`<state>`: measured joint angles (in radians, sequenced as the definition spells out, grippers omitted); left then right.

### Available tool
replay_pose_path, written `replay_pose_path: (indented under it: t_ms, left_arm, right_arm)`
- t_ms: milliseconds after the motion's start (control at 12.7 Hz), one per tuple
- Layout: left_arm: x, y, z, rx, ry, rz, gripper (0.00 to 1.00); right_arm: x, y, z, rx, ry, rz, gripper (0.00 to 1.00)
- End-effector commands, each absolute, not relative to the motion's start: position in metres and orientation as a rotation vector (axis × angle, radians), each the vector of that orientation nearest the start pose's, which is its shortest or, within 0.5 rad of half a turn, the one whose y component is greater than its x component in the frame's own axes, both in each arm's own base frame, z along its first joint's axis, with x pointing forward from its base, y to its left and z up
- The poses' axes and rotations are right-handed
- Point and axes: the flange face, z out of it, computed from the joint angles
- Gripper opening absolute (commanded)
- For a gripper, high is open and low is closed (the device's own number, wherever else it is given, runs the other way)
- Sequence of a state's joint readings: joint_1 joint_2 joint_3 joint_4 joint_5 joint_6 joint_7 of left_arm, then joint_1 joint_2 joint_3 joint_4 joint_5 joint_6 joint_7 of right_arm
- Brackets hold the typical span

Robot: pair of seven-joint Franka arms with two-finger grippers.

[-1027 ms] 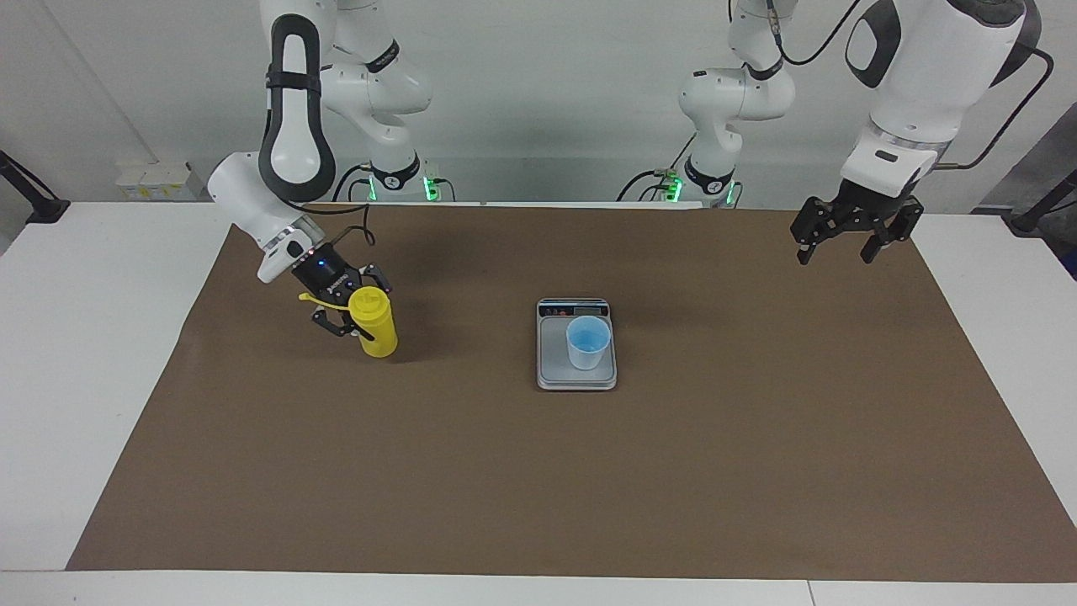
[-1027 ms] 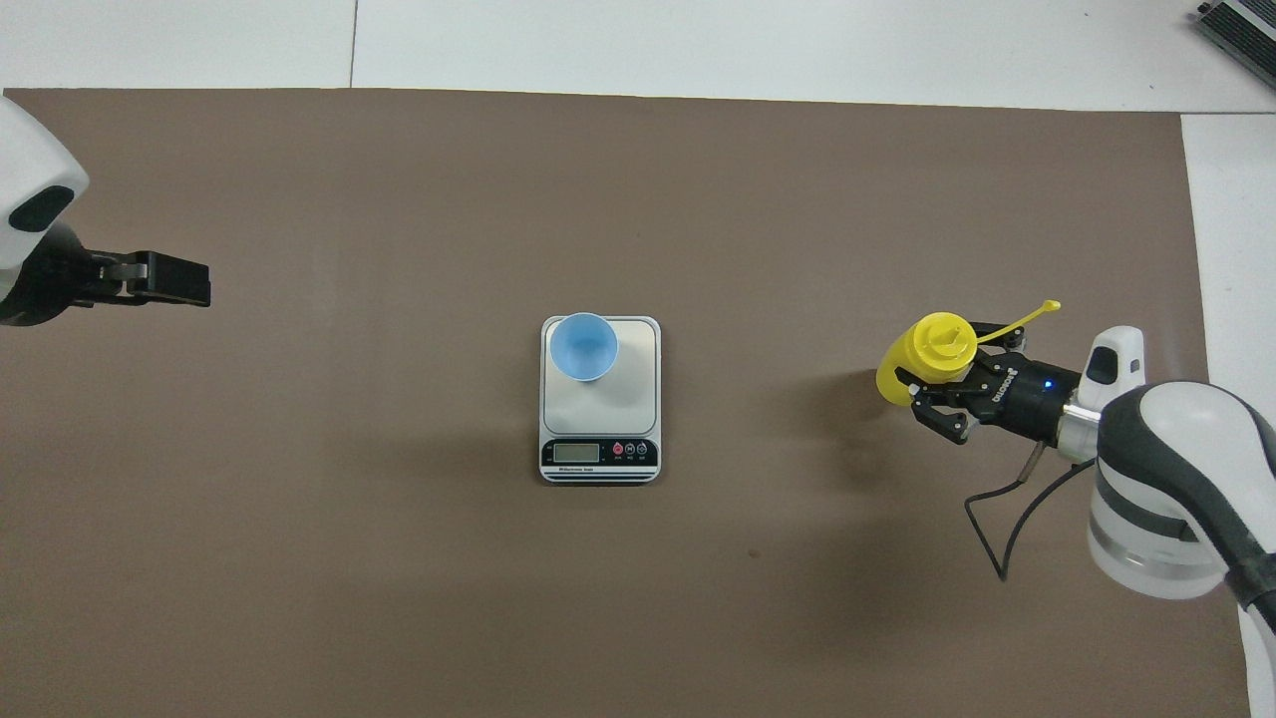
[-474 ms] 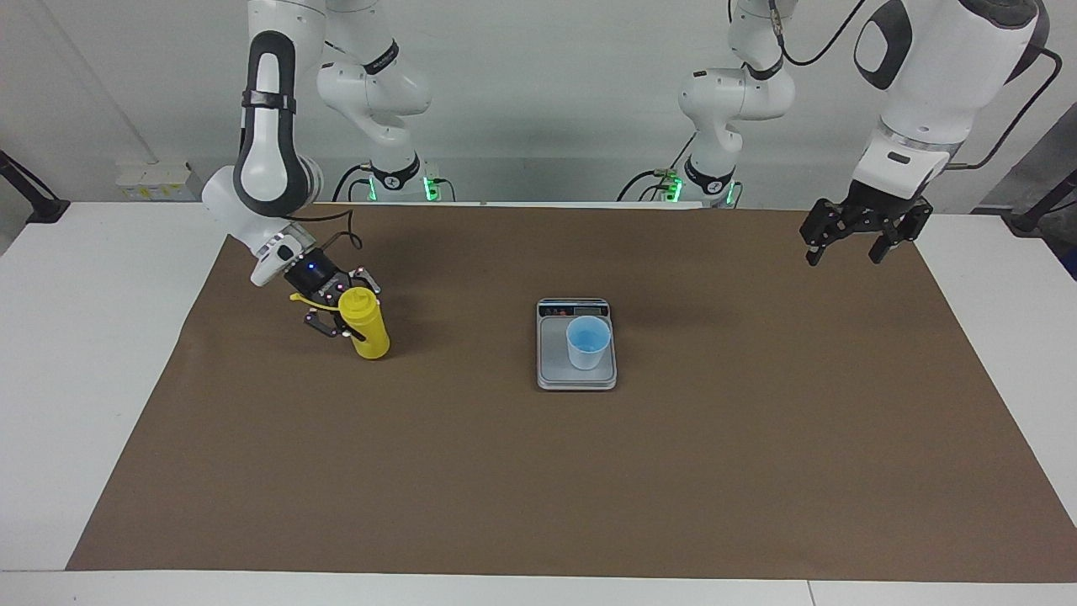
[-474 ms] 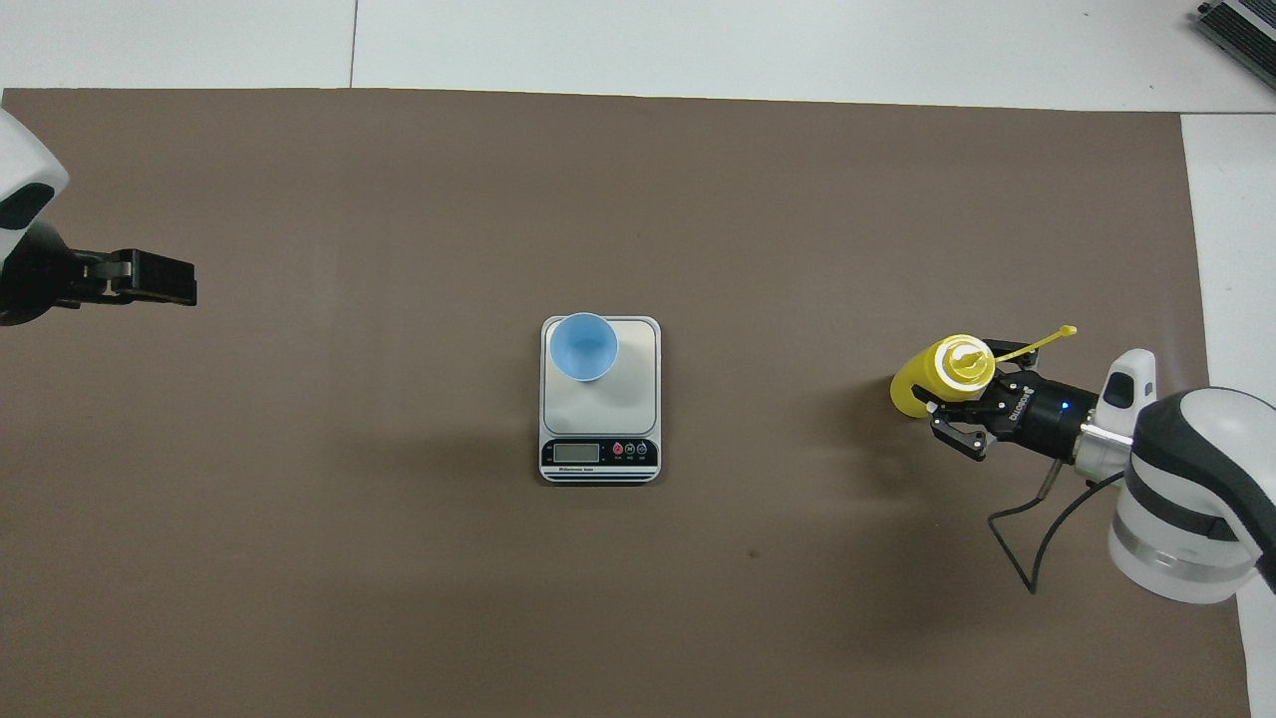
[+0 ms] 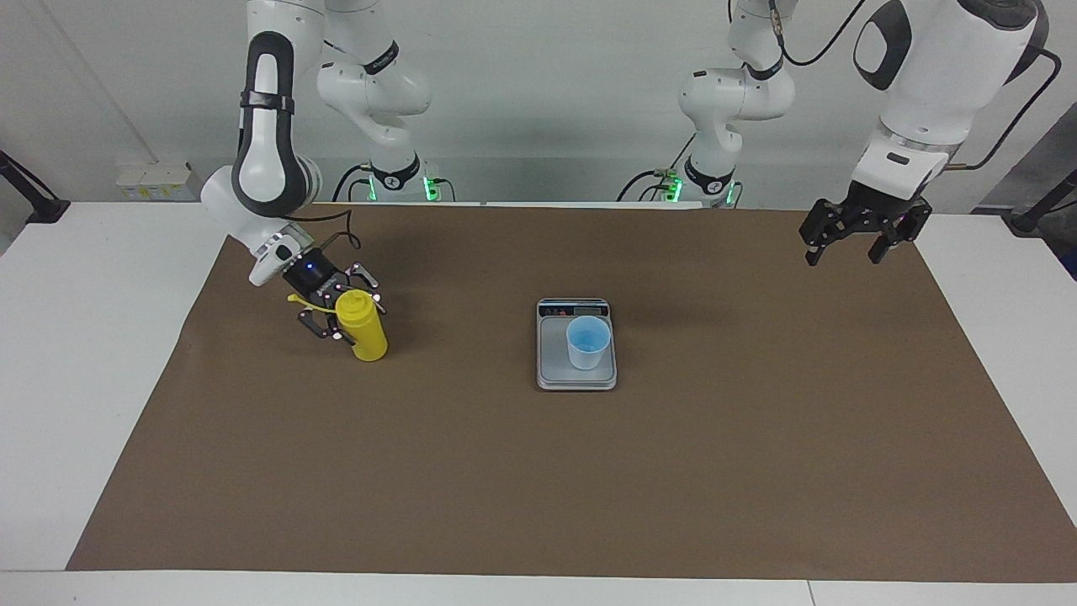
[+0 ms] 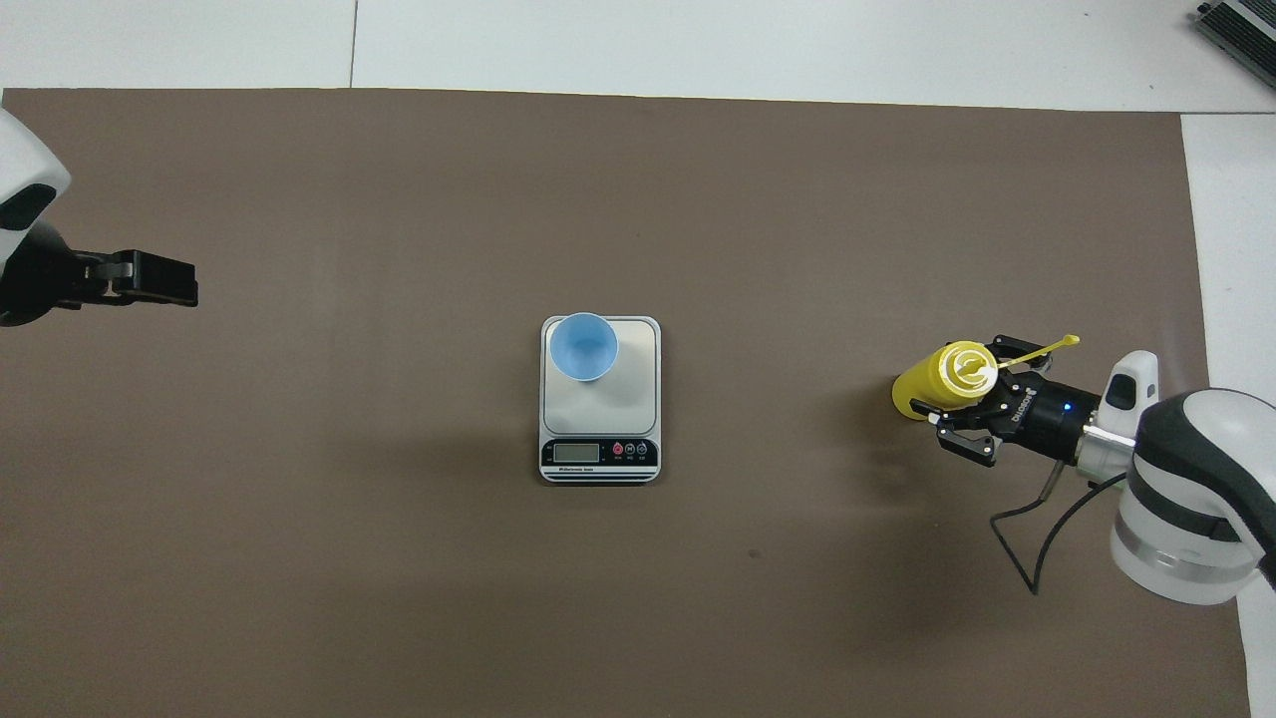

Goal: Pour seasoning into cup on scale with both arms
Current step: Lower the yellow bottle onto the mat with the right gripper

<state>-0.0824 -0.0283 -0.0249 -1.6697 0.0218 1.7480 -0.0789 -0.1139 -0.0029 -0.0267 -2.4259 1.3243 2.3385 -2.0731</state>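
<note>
My right gripper [image 5: 342,313] is down at the yellow squeeze bottle [image 5: 362,326], which stands on the brown mat [image 5: 538,471] toward my right arm's end of the counter [image 5: 101,353]. The gripper's fingers sit on either side of the bottle's upper part, spread a little wider than the bottle rather than pressed against it, so the bottle stands on its own base, leaning only slightly. Its thin yellow cap strap [image 6: 1042,347] sticks out sideways past the gripper body. My left gripper [image 5: 865,229] hangs in the air over the mat's edge at my left arm's end of the counter, its fingers apart and holding nothing; that arm waits there. In the middle of the mat lies the silver-grey kitchen scale [image 6: 600,399], its dark display strip [image 6: 599,454] at the end nearer to me. The light-blue cup [image 6: 584,346] stands upright on the weighing plate, at the corner farther from me and toward my left arm's end. The scale and cup are well apart from both grippers and from the bottle.
</note>
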Motion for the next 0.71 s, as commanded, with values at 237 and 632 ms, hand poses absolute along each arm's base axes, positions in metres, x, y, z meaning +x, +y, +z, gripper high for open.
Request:
replay_pose_path:
  t_ms: [237, 632]
  left_arm:
    - [0.552, -0.055, 0.609, -3.11, 0.052, -0.164, 1.0]
    - [0.552, -0.055, 0.608, -3.11, 0.052, -0.162, 1.0]
  right_arm:
    - [0.465, -0.073, 0.303, -2.256, -1.114, -1.045, 1.0]
    - [0.449, -0.121, 0.299, -2.295, -1.295, -0.922, 1.0]
